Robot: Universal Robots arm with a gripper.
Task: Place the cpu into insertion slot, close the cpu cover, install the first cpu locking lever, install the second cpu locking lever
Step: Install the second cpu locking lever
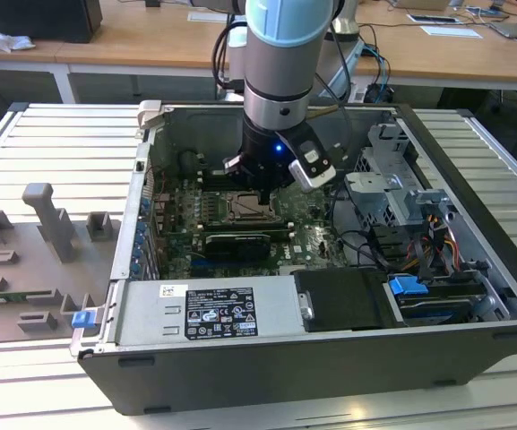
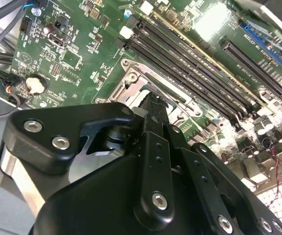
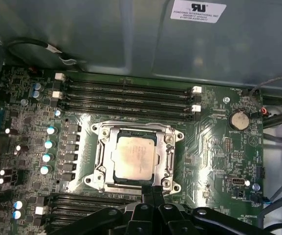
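In the first wrist view the pale silvery cpu (image 3: 135, 157) lies flat in the insertion slot (image 3: 97, 181) on the green board. The silvery cpu cover (image 3: 170, 152) lies down around it, framing its top. My gripper (image 3: 154, 189) is shut with nothing between its fingers, and its tips are at the socket's edge, beside the cover's rim. The second wrist view shows the closed fingers (image 2: 154, 113) pointing at the cover's frame (image 2: 145, 81). In the exterior view the gripper (image 1: 262, 191) hangs straight down over the socket (image 1: 245, 209) inside the open computer case. I cannot make out how the locking levers stand.
Long black memory slots (image 3: 126, 98) run on both sides of the socket. A black card (image 1: 233, 244), the power supply (image 1: 209, 311), a drive cage (image 1: 392, 179) and cables (image 1: 437, 237) crowd the case. Grey fixtures (image 1: 47, 228) stand on the table at the exterior view's left.
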